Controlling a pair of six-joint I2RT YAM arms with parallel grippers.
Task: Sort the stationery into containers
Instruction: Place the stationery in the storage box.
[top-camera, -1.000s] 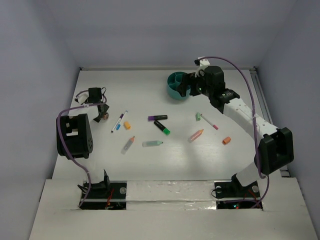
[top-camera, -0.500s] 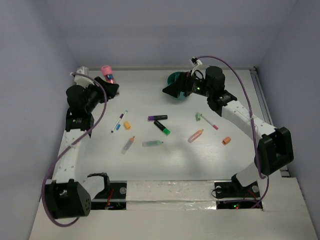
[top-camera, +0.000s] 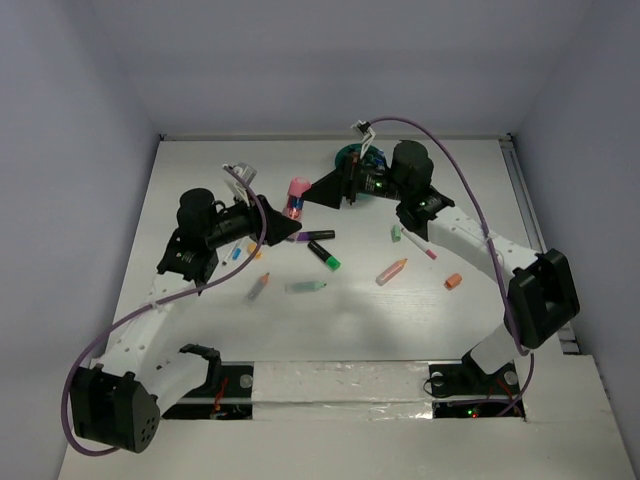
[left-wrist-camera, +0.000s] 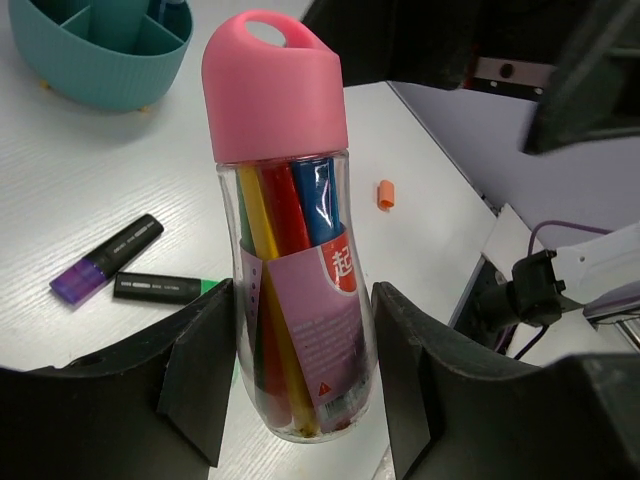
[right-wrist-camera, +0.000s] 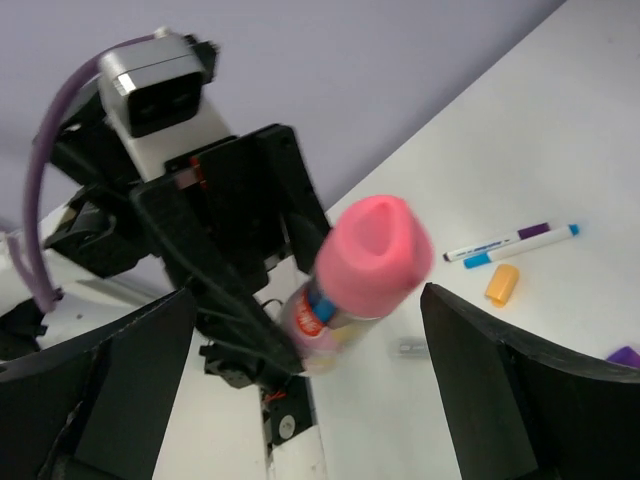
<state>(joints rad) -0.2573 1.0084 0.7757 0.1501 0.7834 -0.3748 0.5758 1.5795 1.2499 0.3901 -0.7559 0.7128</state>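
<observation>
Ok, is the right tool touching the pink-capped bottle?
Apart. The right wrist view shows the right tool open, clear gaps separating it from the pink-capped bottle, which the left tool holds.

A white table (top-camera: 350, 320) fills the middle of the overhead view, and up close its surface (left-wrist-camera: 120, 170) shows a fine wood-like grain. Plain pale lavender walls close it in at the back (top-camera: 330, 70), the left (top-camera: 60, 200) and the right (top-camera: 590, 150). A thin metal rail (top-camera: 522, 185) runs along the table's right edge. At the near edge lies a strip of shiny silver tape (top-camera: 340, 375), with a white board (top-camera: 330, 440) below it.
</observation>
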